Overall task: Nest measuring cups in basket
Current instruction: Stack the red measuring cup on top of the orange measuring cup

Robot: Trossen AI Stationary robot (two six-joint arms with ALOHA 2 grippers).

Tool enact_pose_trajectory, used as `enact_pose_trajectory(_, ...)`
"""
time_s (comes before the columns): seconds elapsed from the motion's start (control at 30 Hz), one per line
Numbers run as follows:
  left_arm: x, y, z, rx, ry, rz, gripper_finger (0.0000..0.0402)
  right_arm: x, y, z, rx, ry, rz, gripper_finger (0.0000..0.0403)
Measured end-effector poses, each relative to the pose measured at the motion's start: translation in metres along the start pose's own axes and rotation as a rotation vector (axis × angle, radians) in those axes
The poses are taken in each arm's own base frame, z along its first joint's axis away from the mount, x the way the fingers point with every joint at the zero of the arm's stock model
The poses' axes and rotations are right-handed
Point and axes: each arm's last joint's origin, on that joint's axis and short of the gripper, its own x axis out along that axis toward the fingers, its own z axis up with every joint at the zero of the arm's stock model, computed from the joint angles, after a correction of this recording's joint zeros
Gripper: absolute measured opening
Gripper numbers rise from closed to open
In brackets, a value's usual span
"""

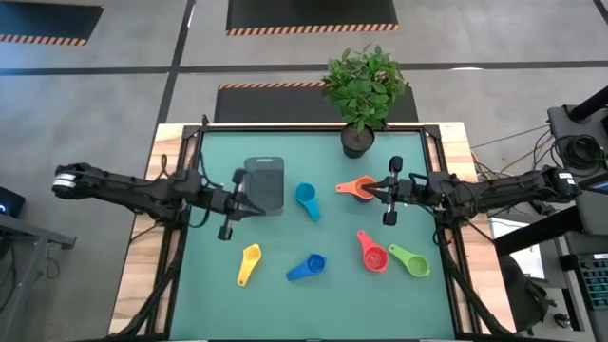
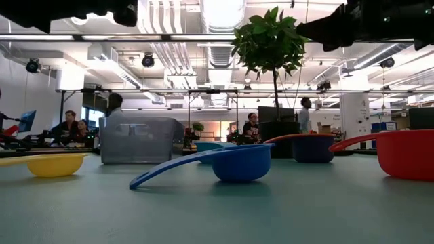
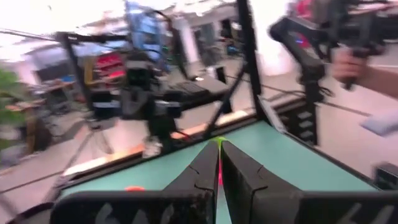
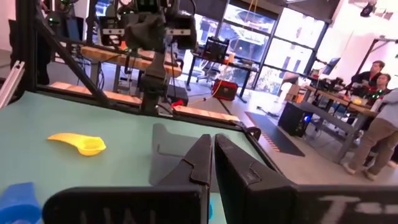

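Observation:
The dark grey basket (image 1: 265, 182) stands on the green mat left of centre. Loose measuring cups lie around it, bowls up: cyan (image 1: 307, 199), yellow (image 1: 249, 262), blue (image 1: 309, 267), red (image 1: 372, 253) and green (image 1: 410, 258). The orange cup (image 1: 353, 186) has something dark purple (image 2: 312, 148) at its bowl. My left gripper (image 1: 247, 198) hovers shut above the basket's left edge, pointing level toward the table's right. My right gripper (image 1: 374, 193) hovers shut above the orange cup, pointing toward the table's left. Both hold nothing (image 3: 219, 168) (image 4: 212, 163).
A potted plant (image 1: 363, 90) stands at the far edge, behind the orange cup. Black frame rails (image 1: 190, 142) run along the table's sides. Bare mat lies along the near edge. People sit and stand in the room beyond; a person's hand (image 3: 351, 65) shows there.

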Motion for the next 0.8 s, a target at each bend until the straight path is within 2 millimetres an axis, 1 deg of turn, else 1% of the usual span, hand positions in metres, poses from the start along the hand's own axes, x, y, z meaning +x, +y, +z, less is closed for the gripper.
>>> enact_pose_trajectory(0.13,-0.003,0.007,0.012,-0.061,-0.027,0.100,0.0000,0.000,-0.002,0.003,0.074,-0.030,-0.045,0.0009)
enact_pose_trajectory(0.27,-0.011,0.020,0.045,-0.188,-0.156,0.157,0.0000,0.000,-0.005,0.003,0.098,-0.011,-0.146,0.0009)
enact_pose_trajectory(0.33,-0.012,0.023,0.056,-0.205,-0.175,0.155,0.0000,0.000,-0.006,0.002,0.136,0.002,-0.197,0.0009)
enact_pose_trajectory(0.4,-0.011,0.022,0.058,-0.202,-0.149,0.112,0.0000,0.000,-0.007,0.001,0.148,0.004,-0.211,0.0009)
enact_pose_trajectory(0.47,-0.009,0.021,0.055,-0.198,-0.117,0.078,0.0000,0.000,-0.006,0.001,0.140,0.006,-0.206,0.0009)
enact_pose_trajectory(0.6,-0.005,0.018,0.051,-0.188,-0.093,0.015,0.0000,0.001,-0.003,0.002,0.076,-0.015,-0.096,0.0009)
enact_pose_trajectory(0.67,-0.003,0.018,0.050,-0.193,-0.086,0.015,0.0000,0.001,-0.003,0.004,0.143,-0.031,-0.075,0.0009)
enact_pose_trajectory(0.73,-0.002,0.020,0.054,-0.261,-0.092,0.023,0.0000,0.002,-0.003,0.009,0.230,-0.052,-0.065,0.0009)
enact_pose_trajectory(0.8,-0.001,0.020,0.058,-0.334,-0.105,0.017,0.0000,0.002,-0.002,0.014,0.282,-0.068,-0.038,0.0009)
